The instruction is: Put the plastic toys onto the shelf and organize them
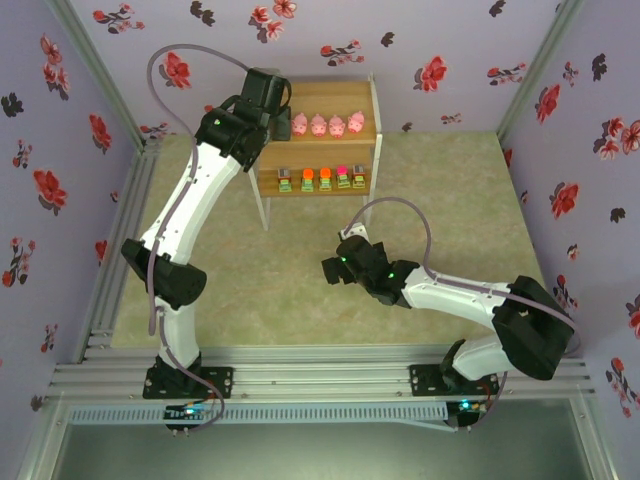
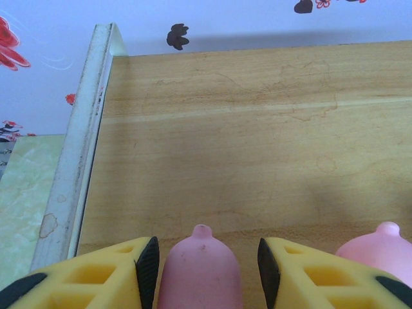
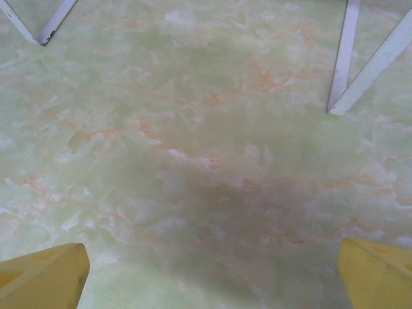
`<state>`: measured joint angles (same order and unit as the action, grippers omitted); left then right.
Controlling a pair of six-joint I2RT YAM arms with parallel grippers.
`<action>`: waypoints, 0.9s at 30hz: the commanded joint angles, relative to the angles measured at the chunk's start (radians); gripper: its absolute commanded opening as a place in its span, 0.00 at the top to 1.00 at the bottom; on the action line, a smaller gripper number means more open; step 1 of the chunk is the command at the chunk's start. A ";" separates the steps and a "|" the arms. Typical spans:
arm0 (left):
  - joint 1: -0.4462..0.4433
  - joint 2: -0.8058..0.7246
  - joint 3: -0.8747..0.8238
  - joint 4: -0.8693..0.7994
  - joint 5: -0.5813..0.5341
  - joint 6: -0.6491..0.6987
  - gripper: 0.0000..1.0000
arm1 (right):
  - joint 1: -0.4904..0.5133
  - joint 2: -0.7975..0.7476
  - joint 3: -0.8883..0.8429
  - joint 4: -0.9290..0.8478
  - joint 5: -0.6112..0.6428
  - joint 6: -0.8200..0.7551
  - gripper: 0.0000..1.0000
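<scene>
The wooden shelf [image 1: 340,98] stands at the back of the mat. Several pink pig toys [image 1: 318,124] line its top tier, and several blocky toys [image 1: 326,179] with green bases line the lower tier. My left gripper [image 1: 275,108] reaches over the left end of the top tier. In the left wrist view a pink pig [image 2: 199,270] stands on the shelf board [image 2: 244,129] between the jaws of my left gripper [image 2: 207,267], which is open, with a clear gap on the right. Another pig [image 2: 380,248] stands beside it. My right gripper [image 1: 333,268] hangs open and empty over the mat.
The shelf's white frame rail [image 2: 80,161] runs along the board's left edge. Under my right gripper [image 3: 212,277] lies bare green marbled mat [image 3: 193,129], with the shelf's white legs [image 3: 341,58] beyond. Flowered walls enclose the table on three sides.
</scene>
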<state>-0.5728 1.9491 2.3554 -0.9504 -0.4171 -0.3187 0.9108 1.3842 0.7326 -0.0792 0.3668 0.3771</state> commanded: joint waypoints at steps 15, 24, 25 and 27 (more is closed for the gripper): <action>-0.001 -0.049 0.064 -0.011 -0.008 0.007 0.50 | 0.006 0.004 0.031 -0.016 0.029 -0.003 0.01; -0.013 -0.059 0.079 -0.024 -0.008 0.010 0.49 | 0.005 0.005 0.031 -0.016 0.035 -0.004 0.01; -0.016 -0.062 0.078 -0.024 -0.008 0.012 0.49 | 0.006 0.005 0.031 -0.016 0.035 -0.004 0.01; -0.023 -0.069 0.075 -0.024 -0.007 0.013 0.49 | 0.006 0.004 0.030 -0.014 0.034 -0.006 0.01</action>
<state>-0.5831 1.9247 2.4023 -0.9592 -0.4175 -0.3180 0.9108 1.3842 0.7326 -0.0792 0.3676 0.3767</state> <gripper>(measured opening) 0.512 0.994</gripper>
